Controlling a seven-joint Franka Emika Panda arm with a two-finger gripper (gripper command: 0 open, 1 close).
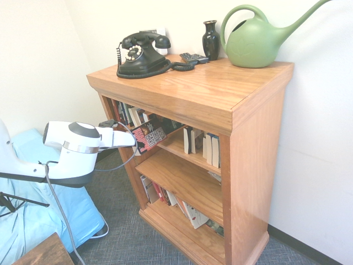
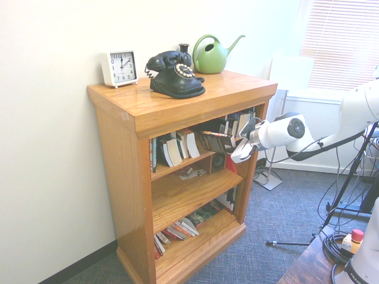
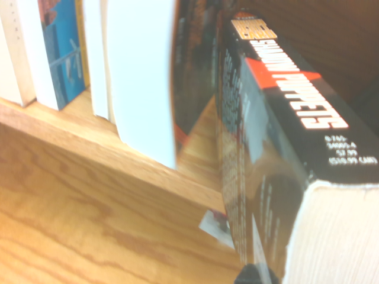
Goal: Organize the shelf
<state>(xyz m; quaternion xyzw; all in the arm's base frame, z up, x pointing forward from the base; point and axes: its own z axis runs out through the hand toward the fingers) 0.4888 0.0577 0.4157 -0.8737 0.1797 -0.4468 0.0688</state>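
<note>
This looks like a home study or office corner: an oak bookcase (image 2: 124, 148) full of paperbacks stands on grey carpet (image 2: 278, 213) against a white wall, with a clock (image 2: 120, 67), old telephone (image 2: 173, 74), watering can (image 2: 212, 55) and window blinds (image 2: 343, 44).

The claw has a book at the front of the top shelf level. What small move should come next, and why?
Probably ease the book further in, into the gap beside the standing books. The claw is shut on it at the opening of the shelf, and it is tilted, not yet resting on the board.
</note>
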